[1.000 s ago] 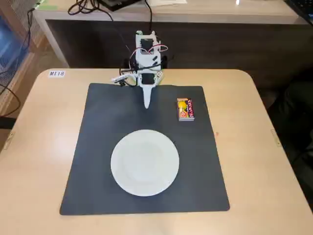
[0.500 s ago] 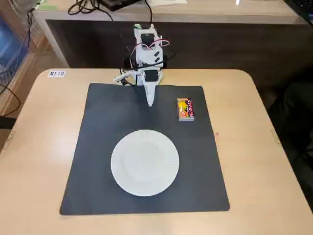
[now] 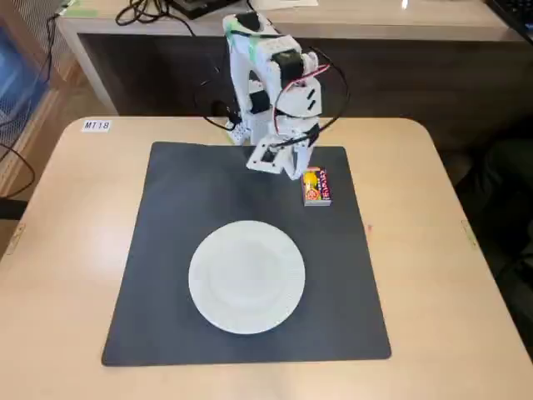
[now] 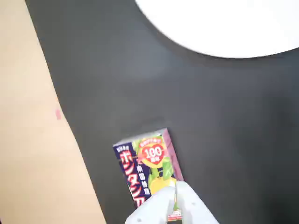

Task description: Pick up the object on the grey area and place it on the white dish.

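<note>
The packet [image 4: 147, 170] lies flat on the mat [image 4: 210, 121], just under the clenched, empty gripper [image 4: 176, 205].

Mat [image 3: 166, 250] lies flat and open on all sides of plate [image 3: 246, 276] — only packet [image 3: 316, 186] and plate sit on it. Wide bare strip of mat between packet and plate in both views. Packet near mat's right edge in fixed view, tan table [image 3: 433, 275] beyond bare. Gripper [image 4: 175, 186] hangs just over packet's near end — nothing else beside packet.
</note>
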Tool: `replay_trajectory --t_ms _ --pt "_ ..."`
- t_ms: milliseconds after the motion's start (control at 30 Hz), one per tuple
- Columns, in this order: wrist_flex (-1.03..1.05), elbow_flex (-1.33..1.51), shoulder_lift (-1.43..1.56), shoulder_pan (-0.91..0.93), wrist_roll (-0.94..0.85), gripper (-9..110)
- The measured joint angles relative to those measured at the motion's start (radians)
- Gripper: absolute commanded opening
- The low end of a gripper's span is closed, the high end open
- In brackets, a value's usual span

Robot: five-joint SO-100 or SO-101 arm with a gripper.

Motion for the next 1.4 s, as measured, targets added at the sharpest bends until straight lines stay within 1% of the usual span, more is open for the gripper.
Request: replay_trajectory --t_ms 267,333,433,567,733,1233,1400 --pt "0.02 -0.002 -0.103 -0.166 -0.066 0" --pt "0.023 -0.002 -0.124 -0.192 -0.077 5" --pt "0.032 -0.002 -0.143 -0.207 -0.091 18" --pt "0.044 -0.002 -0.152 -0.209 -0.101 27" --pt "0.044 -0.002 -0.153 -0.209 -0.101 36" --pt "0.003 -0.002 -0.31 -0.163 -0.14 38" --pt "-0.018 -0.002 -0.337 -0.13 -0.14 36"
